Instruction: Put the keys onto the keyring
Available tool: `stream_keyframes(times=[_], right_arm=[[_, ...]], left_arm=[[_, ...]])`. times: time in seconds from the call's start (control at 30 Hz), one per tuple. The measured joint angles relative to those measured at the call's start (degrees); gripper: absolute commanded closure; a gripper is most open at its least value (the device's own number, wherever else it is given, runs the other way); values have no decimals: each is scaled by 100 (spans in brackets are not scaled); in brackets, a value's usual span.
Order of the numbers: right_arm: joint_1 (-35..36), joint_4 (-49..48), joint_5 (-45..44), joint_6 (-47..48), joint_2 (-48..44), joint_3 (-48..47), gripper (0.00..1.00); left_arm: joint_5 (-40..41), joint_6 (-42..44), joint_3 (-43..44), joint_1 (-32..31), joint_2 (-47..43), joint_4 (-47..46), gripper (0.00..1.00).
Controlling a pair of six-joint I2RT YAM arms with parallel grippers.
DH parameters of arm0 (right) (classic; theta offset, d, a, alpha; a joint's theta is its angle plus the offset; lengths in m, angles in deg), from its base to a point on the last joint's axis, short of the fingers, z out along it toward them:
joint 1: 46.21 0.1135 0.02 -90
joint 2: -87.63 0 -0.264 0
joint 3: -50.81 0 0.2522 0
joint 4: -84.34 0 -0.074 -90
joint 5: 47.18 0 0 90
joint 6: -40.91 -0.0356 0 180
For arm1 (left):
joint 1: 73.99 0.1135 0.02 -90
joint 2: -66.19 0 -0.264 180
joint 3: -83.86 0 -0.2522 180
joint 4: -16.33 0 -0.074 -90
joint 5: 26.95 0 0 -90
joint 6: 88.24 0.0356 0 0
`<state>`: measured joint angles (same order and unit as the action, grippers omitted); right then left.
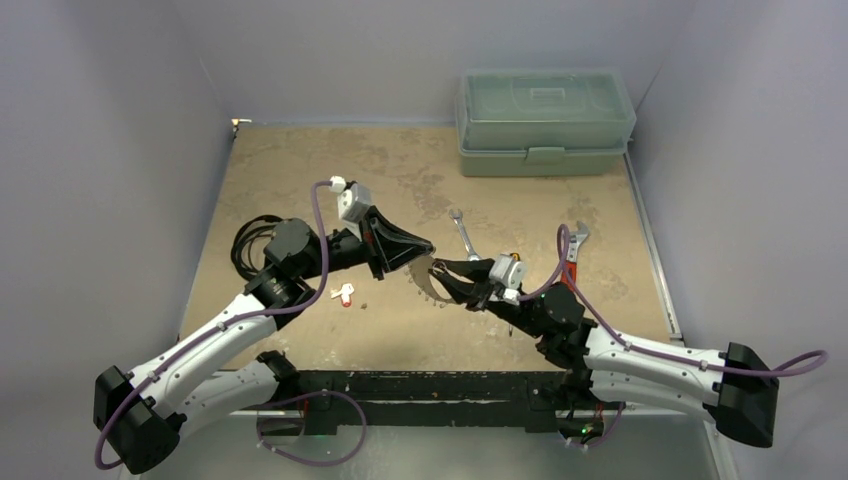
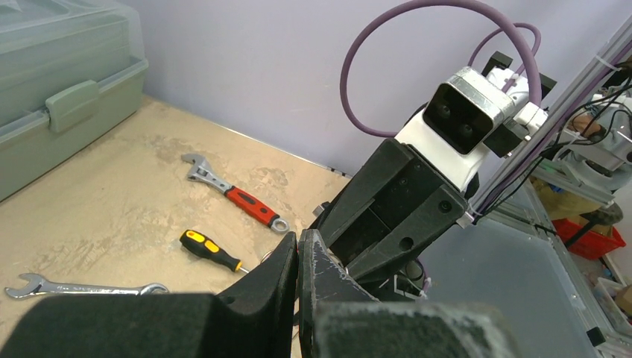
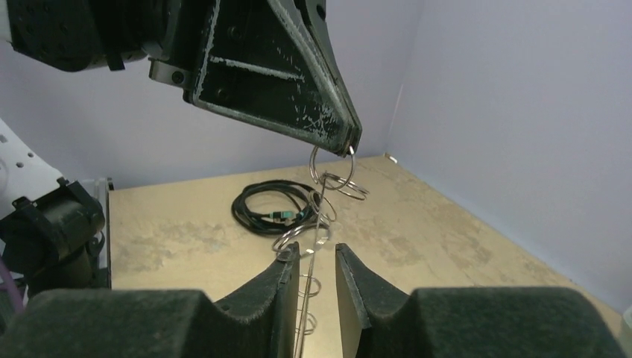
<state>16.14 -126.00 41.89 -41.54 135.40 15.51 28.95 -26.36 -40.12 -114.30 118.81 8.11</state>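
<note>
The keyring (image 3: pixel 322 216), a flat ring-shaped plate with small wire rings along its edge, hangs above the table between the two arms (image 1: pixel 424 282). My left gripper (image 1: pixel 428 246) is shut on one of the small rings, its tips pinching the wire (image 3: pixel 350 145). My right gripper (image 3: pixel 317 257) stands just below, its jaws a small gap apart. The plate runs down through that gap, close to the left finger (image 3: pixel 287 272). One of the keys (image 1: pixel 343 294), silvery with a red tag, lies on the table below the left arm. In the left wrist view the left jaws (image 2: pixel 299 242) are pressed together.
A green toolbox (image 1: pixel 545 120) sits at the back right. A silver spanner (image 1: pixel 463 235), a red-handled adjustable wrench (image 1: pixel 572 250) and a black-and-yellow screwdriver (image 2: pixel 211 250) lie near the right arm. A coiled black cable (image 1: pixel 250 240) lies at the left.
</note>
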Motion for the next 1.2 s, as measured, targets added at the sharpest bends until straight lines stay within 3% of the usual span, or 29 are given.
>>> stream_keyframes(times=[0.33, 0.57, 0.83, 1.0, 1.17, 1.2], right_arm=[[0, -824, 37, -7, -66, 162, 77], [2, -931, 120, -22, 83, 162, 92], [0, -984, 219, -50, 94, 162, 98], [2, -785, 348, -39, 57, 162, 100], [2, -238, 455, 114, -87, 111, 100], [2, -74, 455, 149, -94, 57, 100]], left_arm=[[4, -107, -52, 0, -2, -42, 100], [11, -136, -92, 0, -9, -72, 100], [17, -122, -92, 0, -81, -20, 99], [103, 249, -44, 0, -144, 439, 62], [243, 927, 372, 0, -144, 1410, 36], [275, 1104, 490, 0, -149, 1637, 35]])
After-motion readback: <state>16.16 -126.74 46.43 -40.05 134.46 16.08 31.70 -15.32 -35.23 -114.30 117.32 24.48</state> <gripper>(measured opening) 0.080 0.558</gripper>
